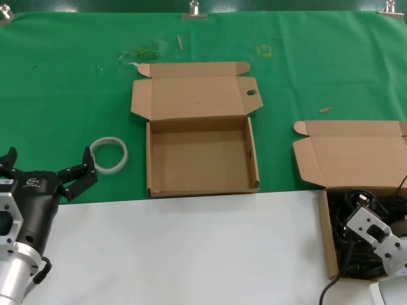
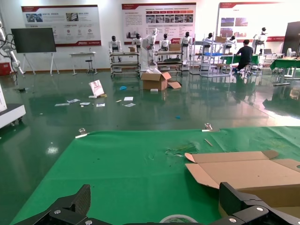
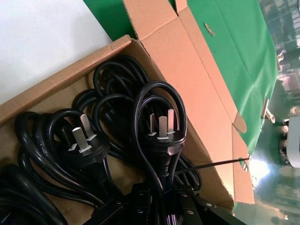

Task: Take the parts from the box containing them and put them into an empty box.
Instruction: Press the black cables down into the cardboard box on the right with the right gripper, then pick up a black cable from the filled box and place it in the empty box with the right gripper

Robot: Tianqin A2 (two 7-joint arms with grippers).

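1. The right gripper (image 3: 159,199) is down inside the full cardboard box (image 1: 331,248) at the tabletop's right front corner, the arm reaching in from the near edge.
2. Its fingers are closed around the body of one power cord (image 3: 161,140), whose three-pin plug points away from the wrist camera.
3. More power cords (image 3: 79,145) lie tangled around it and fill the box; the plain hinged lid (image 1: 356,155) lies open toward the far edge.
4. The empty box (image 1: 200,159) sits at the middle of the green cloth (image 1: 63,95), its lid with the oval hole (image 1: 251,93) folded back.
5. The left gripper (image 1: 48,166) hangs over the left front edge, jaws spread wide and holding nothing.
6. A white roll of tape (image 1: 109,154) lies just beside it, left of the empty box.
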